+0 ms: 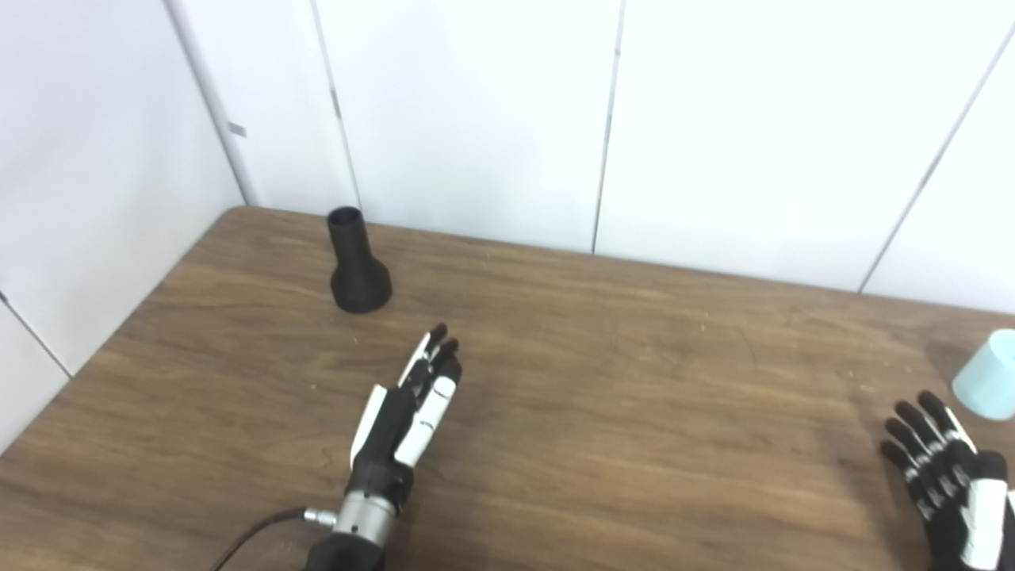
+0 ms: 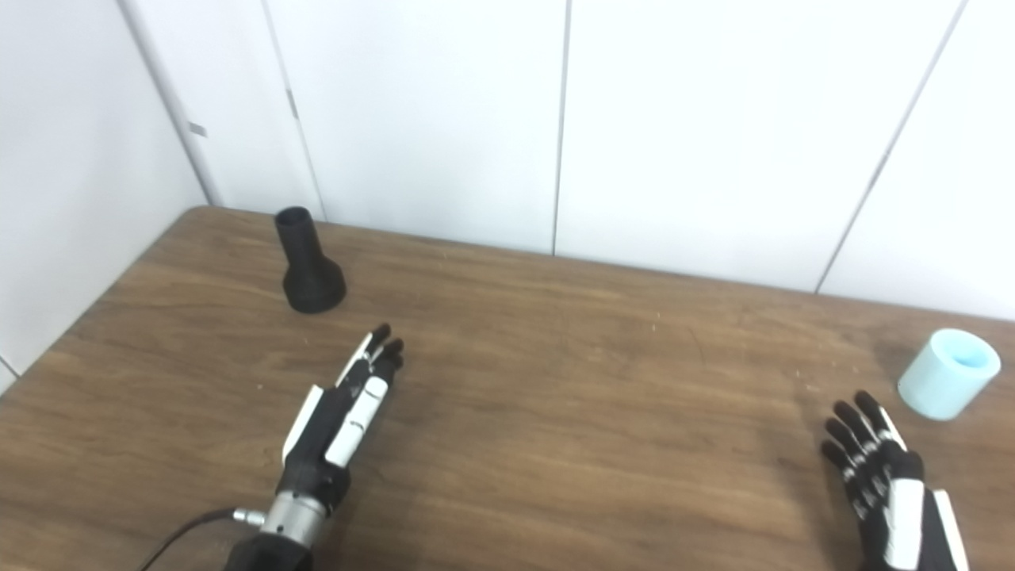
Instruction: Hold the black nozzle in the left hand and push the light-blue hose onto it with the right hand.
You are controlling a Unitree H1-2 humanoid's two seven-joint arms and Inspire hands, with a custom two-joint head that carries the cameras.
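- Bench [image 2: 555, 381] of dark wood grain fills the lower part of both views, with white wall panels [image 2: 444, 111] standing behind it and along its left edge.
- Black nozzle [image 1: 358, 264] stands upright near the far left corner of the bench, wide flared base down and narrow open neck up, touched by nothing.
- Light-blue hose [image 2: 947, 373], a short stubby tube, sits at the far right of the bench; it seems to lean a little, its open end turned up and to the right, though the left eye view cuts it at the frame edge.
- Left robot hand [image 1: 412, 404] reaches in from the bottom left, low over the bench with fingers stretched out straight and close together, pointing past the right side of the nozzle. It holds nothing, and bare wood separates its fingertips from the nozzle's base.
- A metal wrist collar [image 1: 361, 511] and a dark cable [image 1: 254, 535] show behind that hand.
- Right robot hand [image 2: 888, 476] comes in at the bottom right, palm turned to the left, fingers spread apart and extended. It is empty and lies near the hose without touching it, its fingertips just short of the tube.
- Nozzle and hose are well apart, at opposite ends of the bench.
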